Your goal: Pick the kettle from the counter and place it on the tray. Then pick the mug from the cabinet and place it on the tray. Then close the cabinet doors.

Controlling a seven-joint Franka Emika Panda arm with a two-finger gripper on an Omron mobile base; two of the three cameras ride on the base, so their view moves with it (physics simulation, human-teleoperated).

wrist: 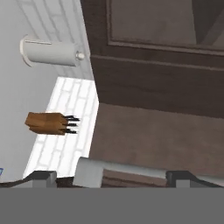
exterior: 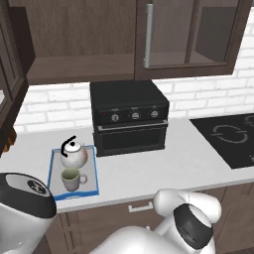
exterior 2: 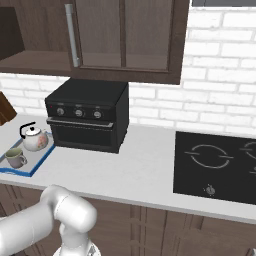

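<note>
Kettle (exterior: pixel 74 155) and mug (exterior: pixel 72 179) sit on the tray (exterior: pixel 53 168), lower left; claw (wrist: pixel 111 177) wide, empty.

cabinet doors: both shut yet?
No. The right door sits closed with its bar handle at the centre; the left door is swung out, leaving the cabinet shelf exposed.
</note>
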